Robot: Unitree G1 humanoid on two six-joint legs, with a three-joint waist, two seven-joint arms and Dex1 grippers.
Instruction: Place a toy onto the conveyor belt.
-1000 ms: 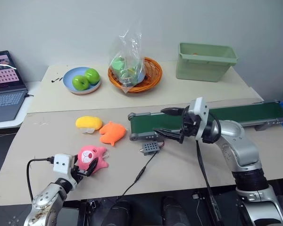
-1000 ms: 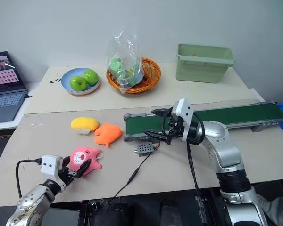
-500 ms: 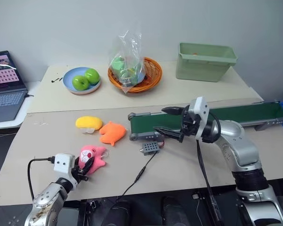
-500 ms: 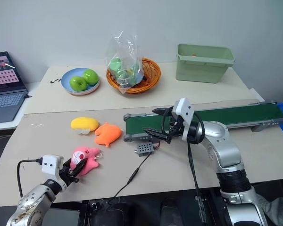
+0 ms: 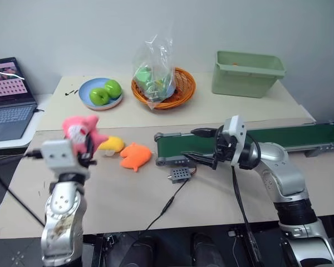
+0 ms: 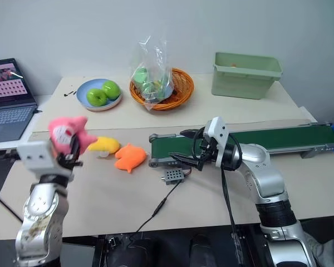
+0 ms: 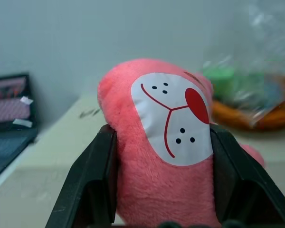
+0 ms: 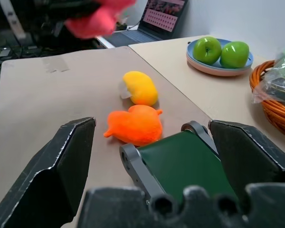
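Left gripper [image 7: 164,142]: clamped on the pink toy [image 5: 78,127], held in the air above the table [image 5: 128,194].
Right gripper [image 5: 203,147]: jaws wide apart, holding nothing, over the near end of the conveyor belt [image 5: 278,135].
Done: toy picked up.
Left: carry it across, probably to the belt's near end, and release.

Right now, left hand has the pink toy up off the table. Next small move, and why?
Probably carry it across toward the conveyor belt. The left hand is shut on the pink toy, held up to the left of the yellow toy, with the belt's bare green surface still off to its right.
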